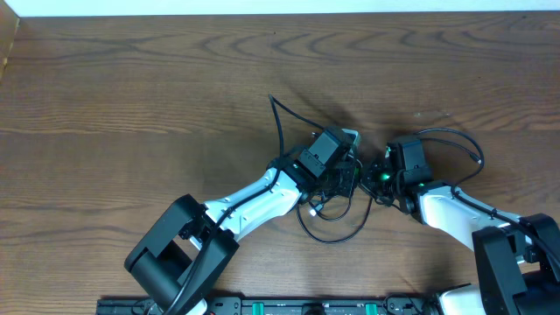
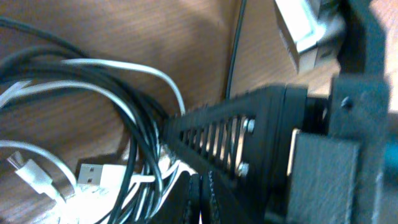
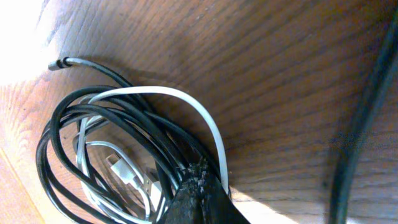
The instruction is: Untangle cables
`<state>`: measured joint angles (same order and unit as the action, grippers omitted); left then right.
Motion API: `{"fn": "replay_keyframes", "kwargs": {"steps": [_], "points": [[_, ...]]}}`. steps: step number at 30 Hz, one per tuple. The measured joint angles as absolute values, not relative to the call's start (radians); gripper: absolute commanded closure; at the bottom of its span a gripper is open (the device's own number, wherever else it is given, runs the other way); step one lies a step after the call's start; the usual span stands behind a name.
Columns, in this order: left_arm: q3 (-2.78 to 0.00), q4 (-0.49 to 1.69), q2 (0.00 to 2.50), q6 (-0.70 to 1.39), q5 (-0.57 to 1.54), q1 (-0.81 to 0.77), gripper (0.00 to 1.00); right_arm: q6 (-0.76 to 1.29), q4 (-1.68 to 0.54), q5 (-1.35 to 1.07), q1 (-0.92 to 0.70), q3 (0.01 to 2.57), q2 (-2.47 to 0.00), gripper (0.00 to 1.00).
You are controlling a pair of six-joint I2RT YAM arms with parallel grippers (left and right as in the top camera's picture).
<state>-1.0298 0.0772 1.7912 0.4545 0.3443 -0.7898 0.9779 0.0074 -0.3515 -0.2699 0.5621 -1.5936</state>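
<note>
The cables (image 1: 332, 229) lie in a tangled bundle of black loops at the table's middle, and one black strand (image 1: 280, 122) runs away to the far side. Both grippers meet over the bundle. My left gripper (image 1: 343, 179) is shut, and in its wrist view black and white strands (image 2: 134, 134) run into its closed fingertips (image 2: 202, 193). My right gripper (image 1: 363, 178) is shut too. Its tips (image 3: 198, 180) pinch the black strands (image 3: 81, 112) where they cross, with the white cable (image 3: 186, 102) passing right beside them. A white USB plug (image 2: 93, 174) lies inside the loops.
The wooden table (image 1: 131, 87) stretches around the bundle. A thick black arm cable (image 1: 455, 136) arcs beside the right wrist and also crosses the right wrist view (image 3: 360, 124). A pale boxy part (image 2: 305, 37) sits just past the bundle. One black plug end (image 3: 59, 63) points away.
</note>
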Motion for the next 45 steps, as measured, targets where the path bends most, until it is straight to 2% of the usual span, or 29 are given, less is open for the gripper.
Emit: {"fn": "replay_keyframes", "kwargs": {"steps": [7, 13, 18, 22, 27, 33, 39, 45], "points": [[-1.028, 0.192, 1.75, 0.42, 0.258, -0.802, 0.92, 0.964, -0.046, -0.367, -0.199, 0.568, -1.583, 0.99], [-1.026, 0.22, 1.525, 0.416, 0.15, -0.817, 0.92, 0.923, -0.067, -0.363, -0.168, 0.571, -1.579, 0.99], [-1.027, 0.253, 1.533, 0.414, -0.063, -0.958, 0.92, 0.907, -0.089, -0.343, -0.166, 0.577, -1.575, 0.99], [-1.027, 0.248, 1.536, 0.476, -0.145, -1.049, 0.93, 0.894, -0.109, -0.342, -0.139, 0.58, -1.571, 0.99], [-1.027, 0.236, 1.553, 0.576, -0.149, -1.123, 0.92, 0.877, -0.113, -0.344, -0.107, 0.58, -1.57, 0.99], [-1.027, 0.136, 1.688, 0.61, -0.092, -1.168, 0.92, 0.871, -0.113, -0.343, -0.104, 0.58, -1.57, 0.99], [-1.027, 0.126, 1.731, 0.637, -0.024, -1.159, 0.92, 0.869, -0.113, -0.343, -0.104, 0.58, -1.57, 0.99], [-1.027, 0.13, 1.778, 0.791, -0.009, -1.091, 0.92, 0.862, -0.113, -0.343, -0.103, 0.58, -1.57, 0.99]]}}
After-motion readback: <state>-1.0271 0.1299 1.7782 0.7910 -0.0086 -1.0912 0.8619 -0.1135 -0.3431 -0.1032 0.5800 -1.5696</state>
